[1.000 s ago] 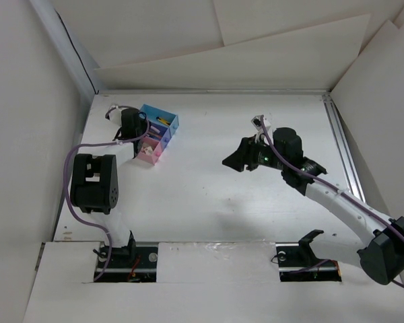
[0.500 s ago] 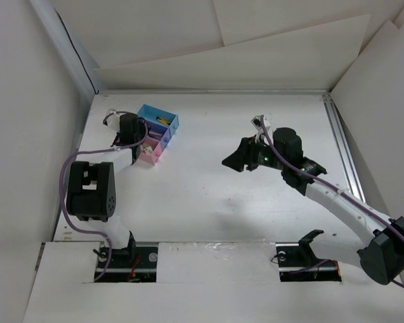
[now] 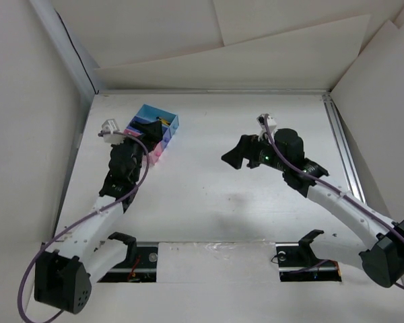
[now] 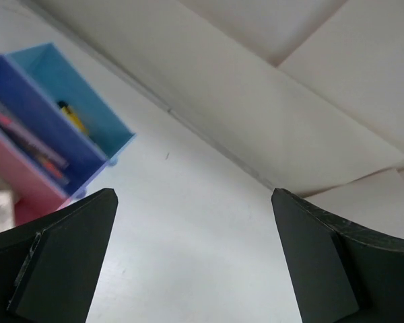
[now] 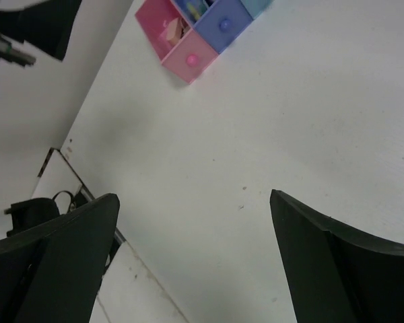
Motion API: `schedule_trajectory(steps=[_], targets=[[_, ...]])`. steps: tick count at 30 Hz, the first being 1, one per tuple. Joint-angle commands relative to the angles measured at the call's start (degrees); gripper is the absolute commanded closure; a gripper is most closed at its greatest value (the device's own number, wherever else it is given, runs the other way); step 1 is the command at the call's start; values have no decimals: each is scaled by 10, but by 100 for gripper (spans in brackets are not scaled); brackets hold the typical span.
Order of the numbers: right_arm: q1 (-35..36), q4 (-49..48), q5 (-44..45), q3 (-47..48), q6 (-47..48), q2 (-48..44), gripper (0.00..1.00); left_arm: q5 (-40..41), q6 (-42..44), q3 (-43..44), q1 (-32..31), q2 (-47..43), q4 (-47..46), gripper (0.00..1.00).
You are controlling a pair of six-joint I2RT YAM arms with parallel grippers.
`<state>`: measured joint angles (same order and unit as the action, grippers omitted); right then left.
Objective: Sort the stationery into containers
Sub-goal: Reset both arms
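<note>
Containers (image 4: 48, 75) are being logged at the far-left of the white table (image 3: 209, 202), the row running pink-near to light-blue-far, with pens (image 4: 27, 138) lying lengthwise in the violet bin. Left gripper (image 4: 193, 200) is being held spread and empty, raised just right of the row. Right gripper (image 5: 194, 199) is being held spread and empty, well apart, pale panels enclosing the table.

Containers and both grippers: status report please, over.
Left gripper open, empty. Right gripper open, empty. Containers loaded: yellow piece in light blue, pens in violet, pale block in pink. No obstruction seen around them.
</note>
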<state>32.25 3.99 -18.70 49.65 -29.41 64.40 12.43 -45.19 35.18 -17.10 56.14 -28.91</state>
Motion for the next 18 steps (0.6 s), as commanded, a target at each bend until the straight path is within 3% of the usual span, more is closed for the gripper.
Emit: schedule_trajectory(steps=[1, 8, 12, 18], targets=[[4, -16, 56, -4, -5, -28, 0, -21, 25, -57, 2, -77, 42, 0], [4, -16, 82, -10, -5, -55, 0, -9, 10, -46, 23, -205, 213, 0], [4, -16, 101, -21, -5, -67, 0, 49, -12, -23, 29, -234, 311, 0], [-1, -16, 107, -21, -5, -67, 0, 69, -10, -31, 29, -287, 348, 0]])
